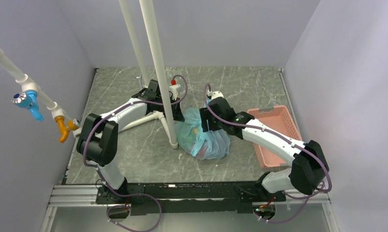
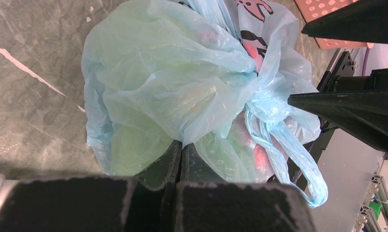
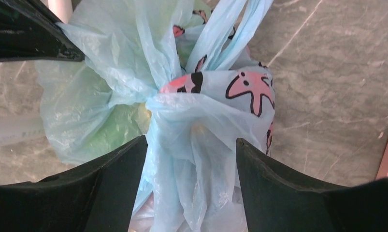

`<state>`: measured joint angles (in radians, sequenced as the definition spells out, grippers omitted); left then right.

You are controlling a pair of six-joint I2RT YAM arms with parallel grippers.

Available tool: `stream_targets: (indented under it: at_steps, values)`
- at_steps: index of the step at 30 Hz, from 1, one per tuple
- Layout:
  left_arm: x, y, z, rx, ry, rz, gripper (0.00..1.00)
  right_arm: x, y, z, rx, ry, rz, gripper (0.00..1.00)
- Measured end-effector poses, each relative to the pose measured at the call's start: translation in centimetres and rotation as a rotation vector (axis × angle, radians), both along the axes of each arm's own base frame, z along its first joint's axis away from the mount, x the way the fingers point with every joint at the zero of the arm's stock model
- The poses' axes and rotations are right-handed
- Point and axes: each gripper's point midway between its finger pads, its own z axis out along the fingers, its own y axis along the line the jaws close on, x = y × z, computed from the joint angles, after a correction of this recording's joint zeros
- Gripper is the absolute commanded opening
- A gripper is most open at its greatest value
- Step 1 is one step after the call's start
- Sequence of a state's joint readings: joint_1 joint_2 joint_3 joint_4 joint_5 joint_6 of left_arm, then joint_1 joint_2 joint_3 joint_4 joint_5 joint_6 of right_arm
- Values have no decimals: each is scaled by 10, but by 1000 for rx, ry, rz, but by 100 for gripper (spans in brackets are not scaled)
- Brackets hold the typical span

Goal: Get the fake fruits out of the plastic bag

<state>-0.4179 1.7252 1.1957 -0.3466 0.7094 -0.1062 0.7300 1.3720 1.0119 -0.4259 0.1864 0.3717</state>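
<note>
1. L gripper [image 2: 181, 147], closest to its wrist cam: fingers pressed together, tips buried in film at the near fold of the plastic bag [image 2: 182, 87]. Reads as a pinch on the bag.
2. Bag loc: mid table [image 1: 134, 154], btwn the two grippers, just beside the foot of the white pole [image 1: 160, 72]. Pink tray [image 1: 274, 130] sits near on the right, not touching.
3. R gripper [image 3: 191, 140]: jaws apart, straddling the bag's cinched neck. Film brushes one finger, no clamp.
4. Progress: approx nil. Fake fruits [image 2: 134, 150] are inside, showing only as green, yellow and red tints thru the film. None seen outside the bag; count can't be told.
5. Left to do: loosen the neck, open the mouth, lift each fruit out.
6. Orientation: bag is slumped into a lump. In the top view its long axis runs diag, far-left to near-right. Neck is gathered mid-lump and the loop handles look to trail toward the near edge. Mouth is bunched shut, so which way it faces isn't clear.
</note>
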Motion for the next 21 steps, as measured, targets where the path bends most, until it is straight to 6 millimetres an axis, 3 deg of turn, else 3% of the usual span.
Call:
stream_targets:
  at_steps: [13, 14, 17, 21]
  values:
    - [-2, -1, 1, -7, 9, -4, 0, -9, 4, -14, 10, 53, -40, 56]
    - [-2, -1, 1, -7, 11, -4, 0, -9, 6, -18, 4, 61, -40, 52]
    - [-3, -1, 1, -7, 12, -4, 0, -10, 11, -27, -15, 82, -32, 23]
    - [-3, -1, -1, 1, 17, 3, 0, -11, 15, -29, -12, 87, -30, 0]
